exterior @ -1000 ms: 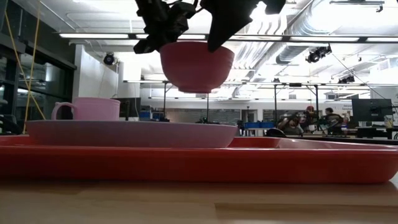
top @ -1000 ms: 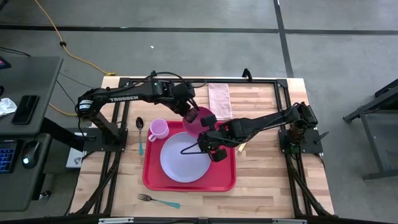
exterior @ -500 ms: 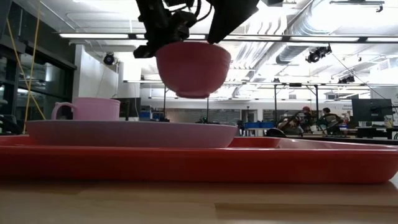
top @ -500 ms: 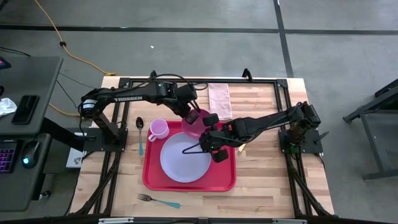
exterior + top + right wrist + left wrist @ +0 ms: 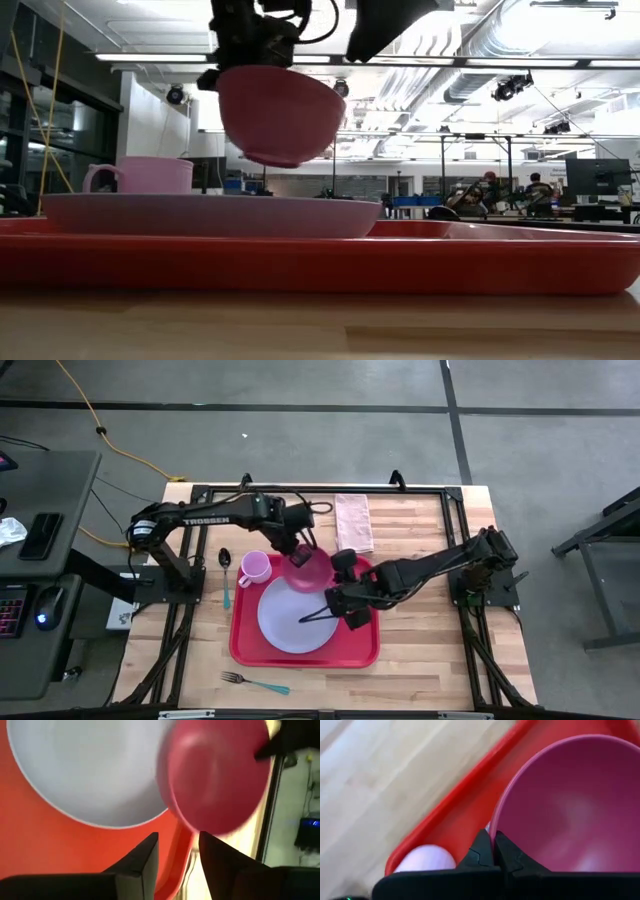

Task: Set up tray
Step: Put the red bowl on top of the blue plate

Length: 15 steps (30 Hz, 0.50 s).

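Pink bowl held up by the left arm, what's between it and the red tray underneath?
In the low view, only air and the lavender plate separate the bowl from the tray.

The left gripper [image 5: 300,553] has carried the pink bowl [image 5: 308,570] toward the left arm's side and lower, now tilted over the plate's [image 5: 290,622] far edge. The right gripper [image 5: 333,609] has let the bowl go and drawn back, fingers parted, over the tray [image 5: 366,650].
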### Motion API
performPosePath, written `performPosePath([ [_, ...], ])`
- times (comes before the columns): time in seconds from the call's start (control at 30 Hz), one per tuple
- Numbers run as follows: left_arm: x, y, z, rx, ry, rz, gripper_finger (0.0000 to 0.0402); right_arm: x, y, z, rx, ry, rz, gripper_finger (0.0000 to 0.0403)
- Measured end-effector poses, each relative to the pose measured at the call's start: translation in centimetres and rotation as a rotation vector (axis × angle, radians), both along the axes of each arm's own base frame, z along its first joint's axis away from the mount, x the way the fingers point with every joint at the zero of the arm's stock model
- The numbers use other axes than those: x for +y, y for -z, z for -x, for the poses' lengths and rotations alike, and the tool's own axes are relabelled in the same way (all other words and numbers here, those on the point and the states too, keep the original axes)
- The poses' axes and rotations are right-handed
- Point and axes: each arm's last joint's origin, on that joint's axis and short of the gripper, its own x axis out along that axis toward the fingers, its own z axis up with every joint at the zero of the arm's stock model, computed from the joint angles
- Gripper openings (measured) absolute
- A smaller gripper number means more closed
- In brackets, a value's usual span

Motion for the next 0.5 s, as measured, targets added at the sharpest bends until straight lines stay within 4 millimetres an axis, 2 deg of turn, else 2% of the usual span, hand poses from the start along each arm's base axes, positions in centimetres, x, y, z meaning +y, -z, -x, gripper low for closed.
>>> performPosePath([
  [0.13, -2.1, -0.1, 0.3, 0.036, 0.043, 0.008, 0.0012, -0.1, 0.2, 0.6, 0.035, 0.076, -0.032, 0.0118],
  [0.5, -8.8, -1.7, 1.4, -0.031, 0.068, -0.058, 0.0012, -0.4, 0.7, 2.0, 0.154, 0.236, -0.136, 0.0118],
])
